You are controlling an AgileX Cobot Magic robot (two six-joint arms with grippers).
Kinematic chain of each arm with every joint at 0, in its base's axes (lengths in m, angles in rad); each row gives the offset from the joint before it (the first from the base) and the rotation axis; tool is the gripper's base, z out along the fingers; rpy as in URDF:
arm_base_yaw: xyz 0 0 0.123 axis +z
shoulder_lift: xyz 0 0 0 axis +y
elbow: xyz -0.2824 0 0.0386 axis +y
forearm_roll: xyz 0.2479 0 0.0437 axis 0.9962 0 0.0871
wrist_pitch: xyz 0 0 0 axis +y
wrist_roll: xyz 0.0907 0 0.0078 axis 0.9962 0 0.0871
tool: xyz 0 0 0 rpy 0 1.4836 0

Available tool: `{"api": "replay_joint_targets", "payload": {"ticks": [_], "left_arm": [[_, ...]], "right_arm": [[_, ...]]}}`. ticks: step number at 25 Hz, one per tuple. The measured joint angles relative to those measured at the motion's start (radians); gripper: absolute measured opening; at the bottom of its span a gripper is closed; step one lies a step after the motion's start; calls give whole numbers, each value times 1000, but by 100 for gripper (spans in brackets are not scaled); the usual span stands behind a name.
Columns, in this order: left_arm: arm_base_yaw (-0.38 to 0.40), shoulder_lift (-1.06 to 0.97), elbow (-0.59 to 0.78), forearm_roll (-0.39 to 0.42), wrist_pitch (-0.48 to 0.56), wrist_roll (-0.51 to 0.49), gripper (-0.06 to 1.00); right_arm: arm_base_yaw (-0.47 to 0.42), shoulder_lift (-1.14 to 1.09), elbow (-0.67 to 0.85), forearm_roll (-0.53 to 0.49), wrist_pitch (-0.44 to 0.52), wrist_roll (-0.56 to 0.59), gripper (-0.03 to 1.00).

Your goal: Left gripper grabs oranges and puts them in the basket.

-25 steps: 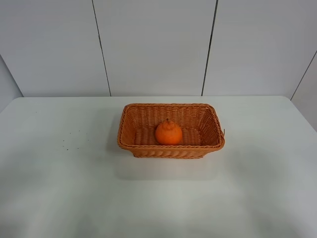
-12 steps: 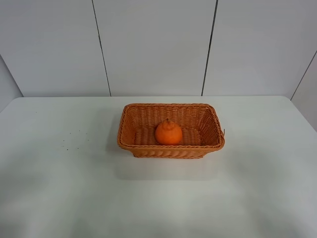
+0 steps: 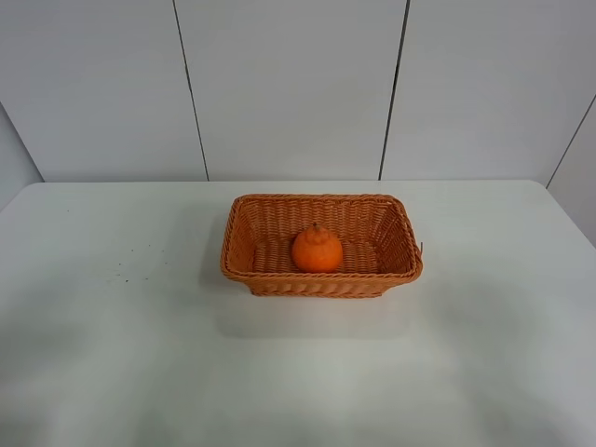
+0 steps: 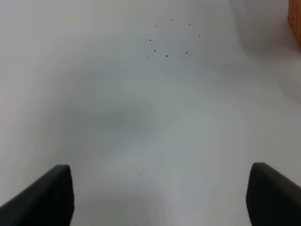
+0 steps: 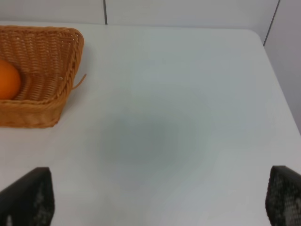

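Observation:
The orange (image 3: pixel 317 249) sits inside the wicker basket (image 3: pixel 244 233) at the middle of the white table, knob up. Neither arm shows in the exterior high view. In the left wrist view my left gripper (image 4: pixel 160 195) is open and empty over bare table, with a sliver of the basket (image 4: pixel 296 23) at the frame's edge. In the right wrist view my right gripper (image 5: pixel 160 197) is open and empty, with the basket (image 5: pixel 56 70) and part of the orange (image 5: pixel 8 80) off to one side.
The white table (image 3: pixel 112 354) carries a few small dark specks (image 3: pixel 135 261) left of the basket; they also show in the left wrist view (image 4: pixel 167 40). A panelled white wall (image 3: pixel 289 84) stands behind the table.

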Motion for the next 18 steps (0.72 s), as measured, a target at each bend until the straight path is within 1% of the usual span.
{"api": "replay_joint_targets", "payload": {"ticks": [18], "left_arm": [[0,0,0,0,0,0,85]], "right_arm": [[0,0,0,0,0,0,69]]}}
